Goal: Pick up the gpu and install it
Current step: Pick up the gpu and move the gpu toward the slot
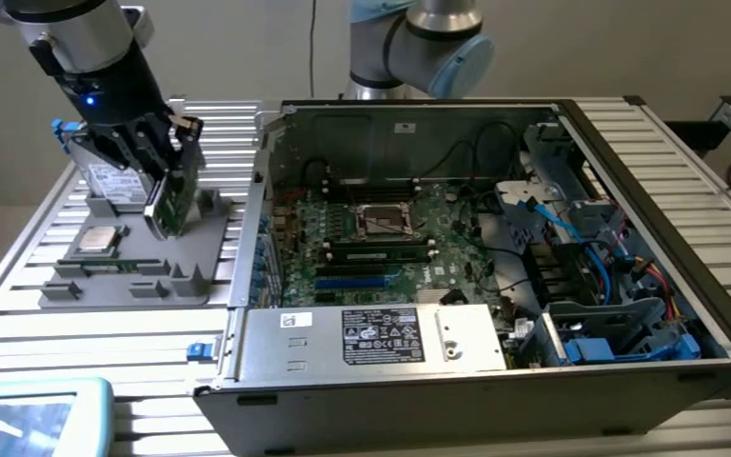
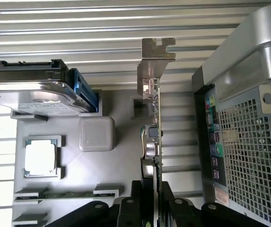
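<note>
My gripper (image 1: 163, 176) is shut on the gpu (image 1: 172, 198), a green card held upright on its edge over the grey holder tray (image 1: 125, 286) at the exterior view's left. In the wrist view the gpu (image 2: 154, 137) is edge-on between the black fingers (image 2: 173, 210), with its silver bracket (image 2: 157, 56) at the far end. Whether the card's lower edge is free of the tray I cannot tell. The open computer case (image 1: 670, 286) lies to the exterior view's right, with its green motherboard (image 1: 379, 238) and blue slot (image 1: 346, 283) exposed.
On the tray are a silver hard drive (image 1: 111, 183) standing behind the gripper, a processor chip (image 1: 96, 238) and a narrow memory stick (image 2: 62, 194). The case's perforated rear wall (image 2: 241, 137) is close beside the card. A teal-edged screen (image 1: 35, 409) sits at the table's front corner.
</note>
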Robot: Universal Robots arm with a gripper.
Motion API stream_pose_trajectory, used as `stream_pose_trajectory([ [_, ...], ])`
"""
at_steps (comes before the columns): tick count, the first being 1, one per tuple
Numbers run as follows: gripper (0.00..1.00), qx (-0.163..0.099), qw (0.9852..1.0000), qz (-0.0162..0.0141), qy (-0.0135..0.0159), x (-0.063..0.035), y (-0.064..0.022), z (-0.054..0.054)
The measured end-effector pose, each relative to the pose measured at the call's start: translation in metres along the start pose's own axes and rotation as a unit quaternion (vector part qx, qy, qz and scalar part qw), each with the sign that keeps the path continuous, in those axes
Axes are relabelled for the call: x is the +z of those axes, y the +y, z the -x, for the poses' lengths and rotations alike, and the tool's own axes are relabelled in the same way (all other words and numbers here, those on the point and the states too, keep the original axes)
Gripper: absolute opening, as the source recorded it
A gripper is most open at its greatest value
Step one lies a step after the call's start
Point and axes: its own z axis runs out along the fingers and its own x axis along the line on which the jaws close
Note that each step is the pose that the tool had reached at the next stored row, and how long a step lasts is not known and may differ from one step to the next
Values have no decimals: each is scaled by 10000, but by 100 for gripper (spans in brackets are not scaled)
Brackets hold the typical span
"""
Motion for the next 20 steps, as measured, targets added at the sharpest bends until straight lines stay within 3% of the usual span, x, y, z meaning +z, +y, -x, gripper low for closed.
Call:
stream_pose_trajectory([
  [4,27,1,10000,0,1,-181,23,61],
  [13,27,4,10000,-1,22,-579,66,311],
  [20,27,8,10000,-6,78,-890,106,480],
])
